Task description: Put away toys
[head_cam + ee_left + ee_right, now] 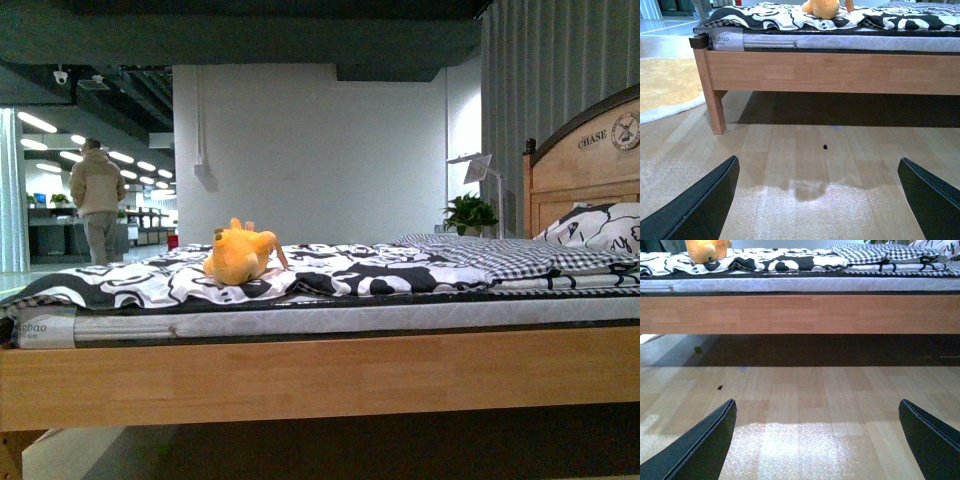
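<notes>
The soft orange-yellow plush animal (240,255) is lying on its side on the black-and-white patterned duvet (350,272), towards the foot end of the light wooden bed (320,378). It is sitting well apart from the grey checked blanket (480,250) and the printed pillow (600,225) near the arched wooden headboard (585,160). Nothing is touching it, so I am judging the task as not yet begun: 0 of 1 toys is put away.

The left gripper (817,162) is showing 2 dark fingers (700,210) spread wide, with only the pale wood-plank floor (805,150) between them. It is released and grasping nothing. The right gripper (816,402) is doing the same, with its 2 fingers (695,450) wide apart and nothing held. Both are hanging low over the floor, short of the bed and below the white mattress (350,318). The plush animal is appearing far off in both wrist views, up on the bedding.

All of the work is remaining: getting an arm up over the bed's side, closing on the soft body, lifting it and carrying it to its place. No box, basket or shelf for toys is showing in any of the 3 views, so I cannot tell where it is meant to go.

A person in a beige jacket (97,195) is standing in the far background, well apart from the bed.
</notes>
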You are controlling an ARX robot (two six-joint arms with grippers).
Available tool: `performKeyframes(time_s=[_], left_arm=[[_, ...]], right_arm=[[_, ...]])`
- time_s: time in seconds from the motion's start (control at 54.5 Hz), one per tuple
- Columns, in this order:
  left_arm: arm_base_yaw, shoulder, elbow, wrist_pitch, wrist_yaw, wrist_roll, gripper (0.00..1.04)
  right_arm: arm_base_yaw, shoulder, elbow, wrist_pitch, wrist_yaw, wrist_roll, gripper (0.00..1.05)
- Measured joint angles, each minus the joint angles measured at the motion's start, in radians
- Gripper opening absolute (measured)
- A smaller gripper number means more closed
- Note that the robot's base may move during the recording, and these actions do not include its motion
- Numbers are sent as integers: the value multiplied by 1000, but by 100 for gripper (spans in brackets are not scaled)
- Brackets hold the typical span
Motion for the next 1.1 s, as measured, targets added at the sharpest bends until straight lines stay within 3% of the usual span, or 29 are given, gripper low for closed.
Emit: performKeyframes(time_s=[1.1], left_arm=[[0, 0, 0, 0, 0, 0, 98]], right_arm=[[0, 0, 0, 0, 0, 0, 98]])
